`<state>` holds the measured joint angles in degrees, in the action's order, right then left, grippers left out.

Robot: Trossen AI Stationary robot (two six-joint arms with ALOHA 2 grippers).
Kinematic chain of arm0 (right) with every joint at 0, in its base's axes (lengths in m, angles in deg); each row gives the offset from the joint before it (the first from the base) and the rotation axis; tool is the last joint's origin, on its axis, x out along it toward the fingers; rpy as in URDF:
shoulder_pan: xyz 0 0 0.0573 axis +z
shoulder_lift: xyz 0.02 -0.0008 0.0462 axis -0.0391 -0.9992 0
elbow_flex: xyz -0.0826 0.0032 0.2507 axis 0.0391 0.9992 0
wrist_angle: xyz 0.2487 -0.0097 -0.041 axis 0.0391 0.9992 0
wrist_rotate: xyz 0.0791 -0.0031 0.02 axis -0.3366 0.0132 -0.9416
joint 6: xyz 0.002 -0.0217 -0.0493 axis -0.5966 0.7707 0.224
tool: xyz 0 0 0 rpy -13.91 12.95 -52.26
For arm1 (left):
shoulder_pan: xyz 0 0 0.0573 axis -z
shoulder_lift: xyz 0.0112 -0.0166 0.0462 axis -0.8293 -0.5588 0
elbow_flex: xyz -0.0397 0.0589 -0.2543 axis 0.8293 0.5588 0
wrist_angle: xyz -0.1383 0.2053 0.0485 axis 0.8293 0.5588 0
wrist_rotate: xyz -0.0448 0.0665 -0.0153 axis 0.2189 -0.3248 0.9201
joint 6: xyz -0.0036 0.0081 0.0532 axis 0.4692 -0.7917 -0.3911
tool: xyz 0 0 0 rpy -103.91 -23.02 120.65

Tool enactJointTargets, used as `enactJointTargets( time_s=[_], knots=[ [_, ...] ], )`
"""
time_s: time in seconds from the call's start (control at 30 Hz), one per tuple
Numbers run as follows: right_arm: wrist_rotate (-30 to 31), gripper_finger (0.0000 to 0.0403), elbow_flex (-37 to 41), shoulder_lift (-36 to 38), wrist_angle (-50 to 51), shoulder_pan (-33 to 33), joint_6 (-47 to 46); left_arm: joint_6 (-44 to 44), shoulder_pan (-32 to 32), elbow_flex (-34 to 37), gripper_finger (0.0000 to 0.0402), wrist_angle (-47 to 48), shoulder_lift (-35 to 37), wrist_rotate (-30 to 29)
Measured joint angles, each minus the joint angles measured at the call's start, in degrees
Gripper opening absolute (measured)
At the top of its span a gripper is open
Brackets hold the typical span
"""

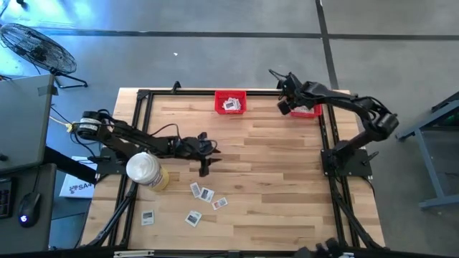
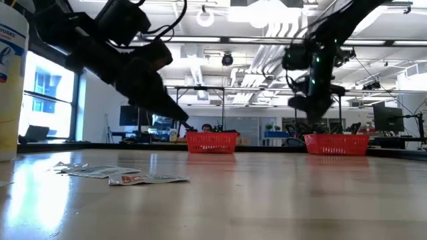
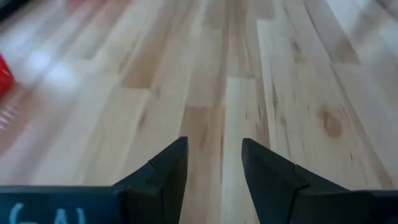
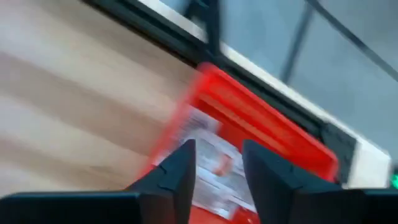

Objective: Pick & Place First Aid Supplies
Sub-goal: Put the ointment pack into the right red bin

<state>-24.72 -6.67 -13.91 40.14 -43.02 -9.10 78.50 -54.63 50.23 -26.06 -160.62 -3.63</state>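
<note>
The pale wooden plank table (image 1: 272,179) carries two red mesh bins at its far edge. The right gripper (image 4: 214,165) hangs over the right red bin (image 1: 308,111), fingers parted with nothing between them, white packets (image 4: 211,155) lying below. The left gripper (image 3: 211,168) stands partly open and bare over mid-table, near the loose small flat white packets (image 1: 204,195).

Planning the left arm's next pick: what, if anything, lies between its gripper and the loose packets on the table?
Nothing visible. The left gripper hangs open over bare wood, with the packets just beyond it. The white cylinder stands off to one side, outside that path.
</note>
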Motion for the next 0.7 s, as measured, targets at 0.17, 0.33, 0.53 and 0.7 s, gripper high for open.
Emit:
enactJointTargets(
  time_s=[0.17,0.33,0.53,0.7],
  knots=[
    [-11.13,0.0148,-0.21,2.59,-5.92,11.18,2.51,0.0,-2.03,0.04,0.0149,5.63,5.22,0.11],
    [-17.64,0.015,-0.2,0.52,-18.56,27.43,3.12,0.74,-1.66,0.02,0.0149,16.83,14.57,0.64],
    [-17.97,0.015,-0.2,-5.93,-36.71,44.38,1.65,2.58,1.97,0.04,0.0149,25.37,26.29,2.9],
    [-18.75,0.015,-2.23,-15.78,-47.16,53.29,0.96,2.58,2.75,0.03,0.0149,28.15,33.05,2.8]
  ],
)
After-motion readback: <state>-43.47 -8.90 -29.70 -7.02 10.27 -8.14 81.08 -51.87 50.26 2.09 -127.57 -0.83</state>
